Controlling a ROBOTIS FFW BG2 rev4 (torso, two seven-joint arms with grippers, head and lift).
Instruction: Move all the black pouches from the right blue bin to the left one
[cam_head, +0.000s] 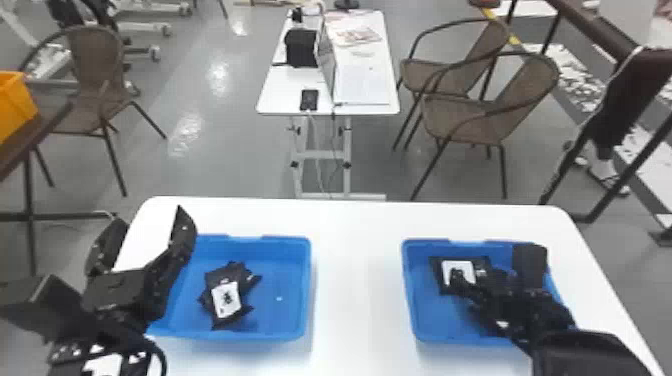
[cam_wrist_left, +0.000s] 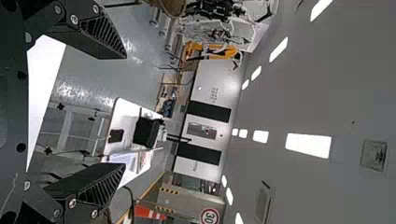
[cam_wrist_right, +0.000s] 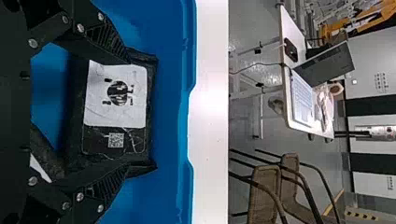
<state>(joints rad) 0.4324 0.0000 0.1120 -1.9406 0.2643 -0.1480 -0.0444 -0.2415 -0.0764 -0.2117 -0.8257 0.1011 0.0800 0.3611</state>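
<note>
- Bins: two are shown in the head view, a left blue bin (cam_head: 305, 300) and a right blue bin (cam_head: 422, 327), set apart on one white table (cam_head: 357, 260).
- Pouches, left bin: a heap of black pouches (cam_head: 227, 300) is shown; at least two are made out, the full count being obscured by overlap.
- Pouches, right bin: one labelled pouch (cam_head: 457, 275) is plainly seen toward the far left corner; a second dark piece (cam_wrist_right: 45, 147) with a white strip is partly seen beside it in the right wrist view.
- Orientation: the labelled pouch is laid face up, its long axis running left to right in the head view, white label toward the left, dark end toward the right. The label topping the heap is aligned roughly near to far, slightly turned.
- Right gripper (cam_head: 492, 267): the fingers are spread wide, one at each end of the labelled pouch; whether it is touched cannot be told.
- Left gripper (cam_head: 148, 217): the fingers are parted widely with nothing between them, by the left bin's left side.
- Views compared: a square code (cam_wrist_right: 116, 140) is resolved on the pouch's dark end in the right wrist view, a pale patch in the head view; ceiling lights (cam_wrist_left: 308, 145) and an orange cone (cam_wrist_left: 149, 213) are shown in the left wrist view.
</note>
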